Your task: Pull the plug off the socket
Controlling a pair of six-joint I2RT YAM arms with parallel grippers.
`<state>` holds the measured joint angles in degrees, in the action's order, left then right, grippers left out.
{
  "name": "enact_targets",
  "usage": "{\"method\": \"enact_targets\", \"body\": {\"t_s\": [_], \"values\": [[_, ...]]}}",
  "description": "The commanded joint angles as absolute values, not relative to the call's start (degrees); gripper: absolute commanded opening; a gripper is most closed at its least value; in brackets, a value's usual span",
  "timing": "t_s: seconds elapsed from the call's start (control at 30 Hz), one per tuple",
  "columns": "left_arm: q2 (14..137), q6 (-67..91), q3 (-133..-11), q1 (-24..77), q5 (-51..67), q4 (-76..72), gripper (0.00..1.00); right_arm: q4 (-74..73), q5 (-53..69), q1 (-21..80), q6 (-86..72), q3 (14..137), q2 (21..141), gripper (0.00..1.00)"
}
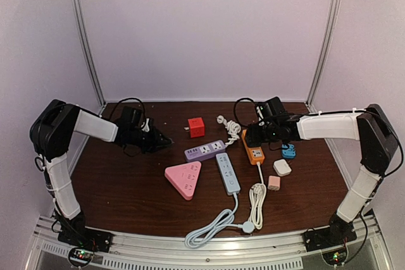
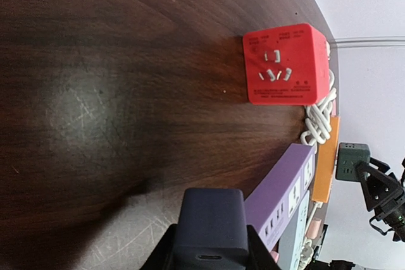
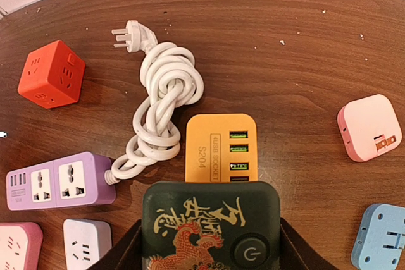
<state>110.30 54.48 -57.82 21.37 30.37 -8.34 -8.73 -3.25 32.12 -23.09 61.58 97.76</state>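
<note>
My right gripper [image 3: 210, 245] is shut on a dark green adapter plug [image 3: 212, 222] with a dragon print and a power button. The plug covers part of the orange USB power strip [image 3: 221, 147]; I cannot tell whether its prongs are seated. In the top view this gripper [image 1: 250, 136] is over the orange strip [image 1: 255, 151]. My left gripper [image 2: 211, 251] is shut on a dark navy charger plug [image 2: 211, 222], held above bare table left of the purple strip [image 2: 285, 194]. In the top view it [image 1: 161, 140] is at the left.
A red cube socket [image 1: 196, 127], a purple strip [image 1: 205, 150], a pink triangular socket [image 1: 184, 178] and a pale blue strip [image 1: 228, 172] lie mid-table. A coiled white cord [image 3: 161, 109] lies beside the orange strip. White [image 1: 282, 167], pink [image 1: 273, 183] and blue [image 1: 288, 151] adapters lie at the right.
</note>
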Motion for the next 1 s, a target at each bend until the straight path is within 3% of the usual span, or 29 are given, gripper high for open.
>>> {"method": "enact_targets", "body": {"t_s": [0.0, 0.43, 0.97], "values": [[110.74, 53.19, -57.62, 20.83, 29.13, -7.37, 0.21, -6.37, -2.80, 32.32, -23.13, 62.91, 96.59, 0.39], [110.75, 52.60, -57.30, 20.74, 27.93, -5.79, 0.33, -6.61, -2.46, 32.31, -23.11, 63.02, 96.68, 0.38], [108.14, 50.00, -58.28, 20.57, 24.04, -0.76, 0.63, -7.71, -1.91, 32.29, -22.76, 64.07, 97.16, 0.38]]}}
